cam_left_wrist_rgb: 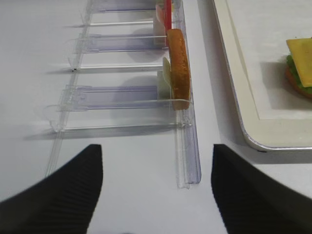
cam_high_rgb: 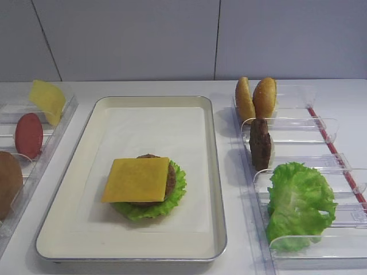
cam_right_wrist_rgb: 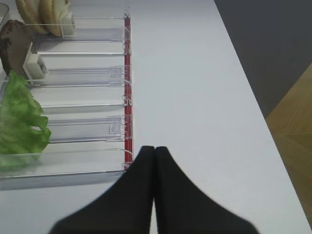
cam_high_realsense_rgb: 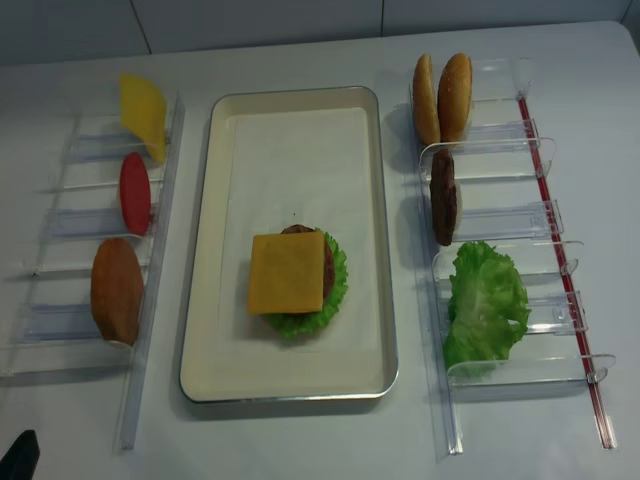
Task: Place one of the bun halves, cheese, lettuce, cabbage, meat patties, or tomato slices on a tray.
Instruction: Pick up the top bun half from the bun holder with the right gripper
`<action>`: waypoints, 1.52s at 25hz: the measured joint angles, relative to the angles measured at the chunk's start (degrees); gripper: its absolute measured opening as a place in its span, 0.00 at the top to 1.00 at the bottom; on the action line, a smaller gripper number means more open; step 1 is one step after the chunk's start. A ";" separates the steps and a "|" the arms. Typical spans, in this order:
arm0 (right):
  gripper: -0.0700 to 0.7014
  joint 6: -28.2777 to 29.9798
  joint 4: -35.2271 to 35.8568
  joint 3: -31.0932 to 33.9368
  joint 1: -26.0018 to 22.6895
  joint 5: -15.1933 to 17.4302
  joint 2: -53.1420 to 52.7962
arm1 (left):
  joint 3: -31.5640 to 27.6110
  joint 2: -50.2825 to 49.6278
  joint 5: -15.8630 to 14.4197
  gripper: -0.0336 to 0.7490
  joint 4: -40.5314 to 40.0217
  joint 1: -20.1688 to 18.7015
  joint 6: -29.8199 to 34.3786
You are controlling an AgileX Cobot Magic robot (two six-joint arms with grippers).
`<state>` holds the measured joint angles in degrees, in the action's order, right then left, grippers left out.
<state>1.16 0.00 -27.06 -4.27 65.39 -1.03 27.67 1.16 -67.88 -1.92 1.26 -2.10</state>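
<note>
The cream tray point(cam_high_rgb: 213, 172) point(cam_high_realsense_rgb: 386, 250) holds a stack: lettuce point(cam_high_rgb: 172, 199), a meat patty point(cam_high_rgb: 170, 175), and a cheese slice point(cam_high_rgb: 136, 179) point(cam_high_realsense_rgb: 287, 272) on top. In the right rack stand two bun halves point(cam_high_rgb: 256, 97) point(cam_high_realsense_rgb: 442, 97), a patty point(cam_high_rgb: 259, 143) and lettuce point(cam_high_rgb: 299, 203) point(cam_right_wrist_rgb: 19, 122). The left rack holds cheese point(cam_high_rgb: 47, 100), a tomato slice point(cam_high_rgb: 28, 135) point(cam_high_realsense_rgb: 134, 193) and a brown round piece point(cam_high_realsense_rgb: 117, 290) point(cam_left_wrist_rgb: 179, 68). Cabbage is out of view. My left gripper point(cam_left_wrist_rgb: 157, 148) is open and empty over bare table before the left rack. My right gripper point(cam_right_wrist_rgb: 154, 148) is shut and empty beside the right rack's near end.
Clear plastic racks point(cam_high_realsense_rgb: 60, 225) point(cam_high_realsense_rgb: 540, 210) flank the tray. A red strip point(cam_right_wrist_rgb: 127, 73) runs along the right rack's outer side. The table's right edge point(cam_right_wrist_rgb: 253, 97) drops to a wooden floor. A wall stands behind the table.
</note>
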 joint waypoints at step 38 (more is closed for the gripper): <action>0.91 0.23 0.00 0.00 0.50 0.00 0.00 | 0.00 0.00 0.00 0.35 0.00 0.00 0.00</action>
<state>1.39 0.00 -27.06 -3.77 65.39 -1.03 27.67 1.16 -67.88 -1.92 1.26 -2.10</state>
